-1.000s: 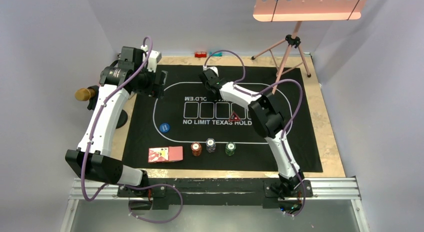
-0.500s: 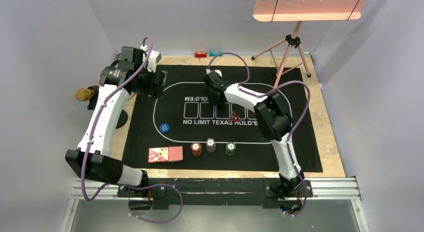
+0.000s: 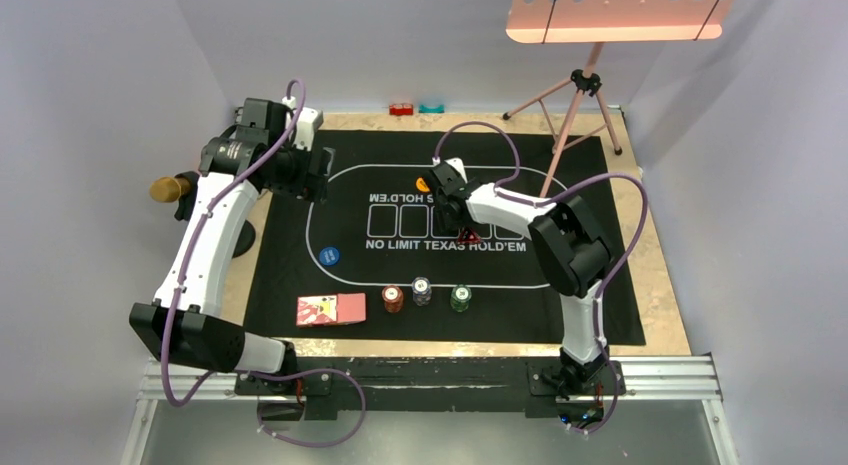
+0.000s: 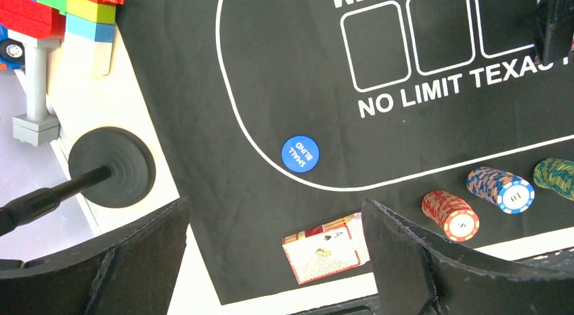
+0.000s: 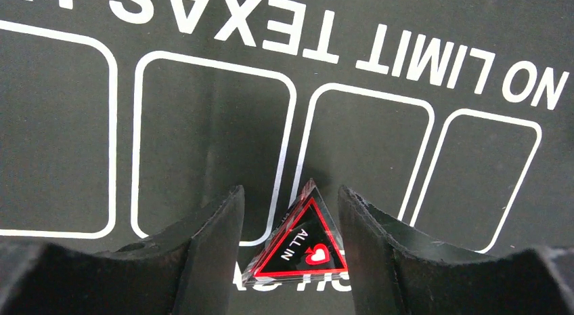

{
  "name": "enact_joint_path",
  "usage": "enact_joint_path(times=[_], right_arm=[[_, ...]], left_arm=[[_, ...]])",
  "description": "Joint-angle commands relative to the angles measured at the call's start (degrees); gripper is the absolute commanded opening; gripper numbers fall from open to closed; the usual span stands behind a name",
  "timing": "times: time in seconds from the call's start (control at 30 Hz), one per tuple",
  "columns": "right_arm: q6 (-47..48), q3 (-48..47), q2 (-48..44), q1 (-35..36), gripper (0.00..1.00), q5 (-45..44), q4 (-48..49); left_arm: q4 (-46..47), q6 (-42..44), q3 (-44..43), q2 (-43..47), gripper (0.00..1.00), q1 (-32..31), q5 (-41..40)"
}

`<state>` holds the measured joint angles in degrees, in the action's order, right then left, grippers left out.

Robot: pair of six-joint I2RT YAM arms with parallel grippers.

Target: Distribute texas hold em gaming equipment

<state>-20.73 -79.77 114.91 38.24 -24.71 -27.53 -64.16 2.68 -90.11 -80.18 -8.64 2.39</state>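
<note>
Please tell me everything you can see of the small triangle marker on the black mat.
The triangle marker is a small, glossy, plastic-looking piece: black face, red border, white words ALL IN and a heart. It seems to lie flat on the black mat, over a white box outline, between the fingers of the right gripper. Whether they touch it is unclear.

Three chip stacks (image 3: 422, 291) in row at mat (image 3: 600, 305) near edge; card deck (image 3: 331, 310) left of them; small-blind disc (image 3: 328, 254) behind deck.
</note>
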Motion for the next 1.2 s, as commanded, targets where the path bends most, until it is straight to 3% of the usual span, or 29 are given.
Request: enact_joint_path(times=[0.0, 0.67, 0.9, 1.17], right_arm=[[-0.6, -1.3, -0.2, 0.2, 0.57, -2.2, 0.2], [-10.8, 20.7, -17.6, -1.6, 0.48, -3.4, -8.5], [-11.4, 21.8, -22.5, -5.1, 0.47, -2.1, -10.5], [-7.3, 13.1, -20.2, -4.9, 0.56, 4.0, -6.0]], left_arm=[[0.4, 1.1, -0.2, 2.5, 1.0, 0.4, 0.9], [-1.6, 3.8, -0.7, 4.1, 1.0, 0.4, 0.8], [-2.0, 4.8, -1.0, 3.8, 1.0, 0.4, 0.8], [-1.8, 4.4, 0.0, 4.2, 1.0, 0.4, 0.9]])
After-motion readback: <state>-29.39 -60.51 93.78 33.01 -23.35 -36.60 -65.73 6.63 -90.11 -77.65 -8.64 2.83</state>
